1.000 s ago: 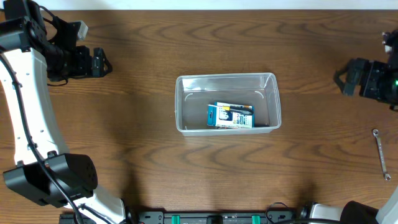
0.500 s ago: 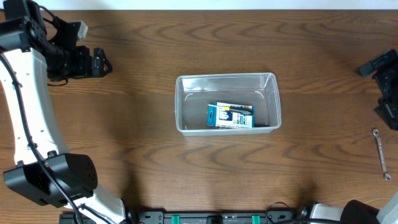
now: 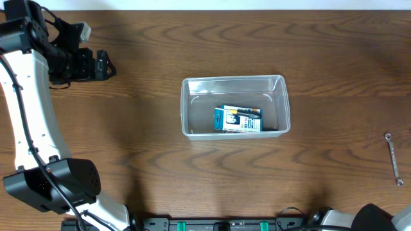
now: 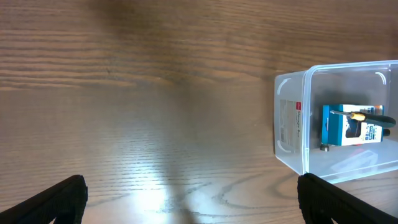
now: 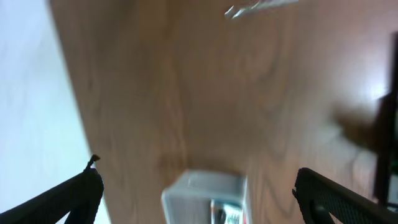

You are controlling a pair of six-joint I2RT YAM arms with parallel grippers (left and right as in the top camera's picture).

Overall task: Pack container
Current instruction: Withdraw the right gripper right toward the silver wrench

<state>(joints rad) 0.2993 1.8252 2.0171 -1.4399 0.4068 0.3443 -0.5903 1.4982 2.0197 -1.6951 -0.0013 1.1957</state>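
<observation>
Holding a blue-and-white box point(image 3: 238, 119), the container point(image 3: 234, 79) sits upright — left pincer point(image 4: 193, 198), right pincer point(image 5: 202, 198) both agape.

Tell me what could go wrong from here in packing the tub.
1. The wrench lies thin and flat on the wood, far right of the container. The right gripper, open, may slip off it or skid it away.
2. The blue-and-white box already covers much of the container's floor, so a long wrench may end up propped on it.
3. The right wrist view is blurred, so aiming from it looks unreliable.
</observation>
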